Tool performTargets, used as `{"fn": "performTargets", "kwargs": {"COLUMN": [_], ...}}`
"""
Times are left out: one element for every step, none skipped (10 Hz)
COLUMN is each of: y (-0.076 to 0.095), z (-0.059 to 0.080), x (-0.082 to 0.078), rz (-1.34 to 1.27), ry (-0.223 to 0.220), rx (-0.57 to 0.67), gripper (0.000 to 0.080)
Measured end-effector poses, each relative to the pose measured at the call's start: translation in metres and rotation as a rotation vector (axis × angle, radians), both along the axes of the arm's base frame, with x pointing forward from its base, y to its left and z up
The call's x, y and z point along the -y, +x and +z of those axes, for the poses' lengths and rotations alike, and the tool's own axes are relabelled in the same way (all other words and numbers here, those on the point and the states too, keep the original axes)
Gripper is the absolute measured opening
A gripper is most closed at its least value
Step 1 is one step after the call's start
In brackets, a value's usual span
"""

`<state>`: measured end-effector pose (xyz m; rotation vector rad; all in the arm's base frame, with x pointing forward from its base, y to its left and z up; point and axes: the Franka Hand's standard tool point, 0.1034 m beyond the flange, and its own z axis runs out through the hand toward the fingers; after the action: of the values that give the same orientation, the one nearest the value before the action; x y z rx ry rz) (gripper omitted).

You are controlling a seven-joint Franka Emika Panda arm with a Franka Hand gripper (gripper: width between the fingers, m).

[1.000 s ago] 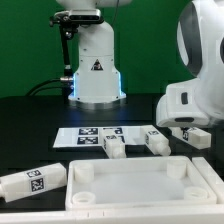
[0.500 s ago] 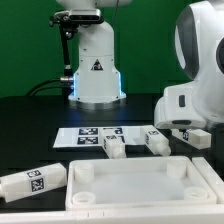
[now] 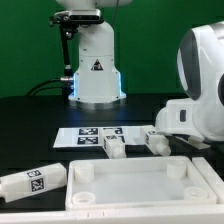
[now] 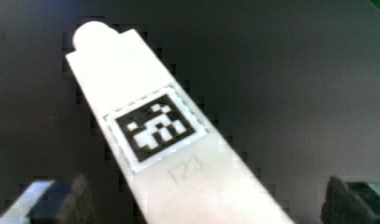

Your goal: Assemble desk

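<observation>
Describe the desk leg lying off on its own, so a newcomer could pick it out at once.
Find the flat white desk top at the front of the black table. Off its end on the exterior view's left lies a long white leg, on its side, tag facing the camera. Unlike the legs behind the top by the marker board, it lies alone, nearest the camera.

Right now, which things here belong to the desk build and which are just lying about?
Job: desk top; leg at the exterior view's left; two middle legs; leg in the wrist view.
Lying about: marker board.
</observation>
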<state>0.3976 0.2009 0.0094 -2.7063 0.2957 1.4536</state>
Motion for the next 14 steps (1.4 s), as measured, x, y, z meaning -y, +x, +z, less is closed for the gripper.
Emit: {"fn": "performTargets", "kwargs": {"y": [-0.001, -0.004, -0.004, -0.004, -0.004, -0.003, -0.003, -0.003, -0.001, 0.004, 0.018, 0.036, 0.050, 0.066], "z": [0.000, -0.003, -0.003, -0.003, -0.003, -0.003, -0.003, -0.003, -0.002, 0.002, 0.013, 0.035, 0.055, 0.069], "x": [0.001, 0.002, 0.003, 0.004, 0.004, 0.005, 0.006, 0.006, 0.007, 0.010, 0.018, 0.028, 0.037, 0.045], "rz": [-0.002, -0.009, -0.010, -0.011, -0.012, -0.014, -0.016, -0.017, -0.020, -0.031, -0.060, -0.088, -0.109, -0.119], "ry": [-0.001, -0.005, -0.006, -0.006, -0.006, -0.006, -0.006, -0.006, -0.006, -0.001, 0.004, 0.016, 0.029, 0.026], "rx": [-0.002, -0.013, -0.013, -0.013, -0.013, -0.013, -0.013, -0.013, -0.010, -0.002, 0.027, 0.070, 0.089, 0.159], "gripper": [0.0649, 0.0649, 0.0649, 0.0517, 0.0517, 0.0377, 0.0284, 0.0284, 0.0284, 0.0284, 0.0284, 0.0284, 0.0284, 0.0284]}}
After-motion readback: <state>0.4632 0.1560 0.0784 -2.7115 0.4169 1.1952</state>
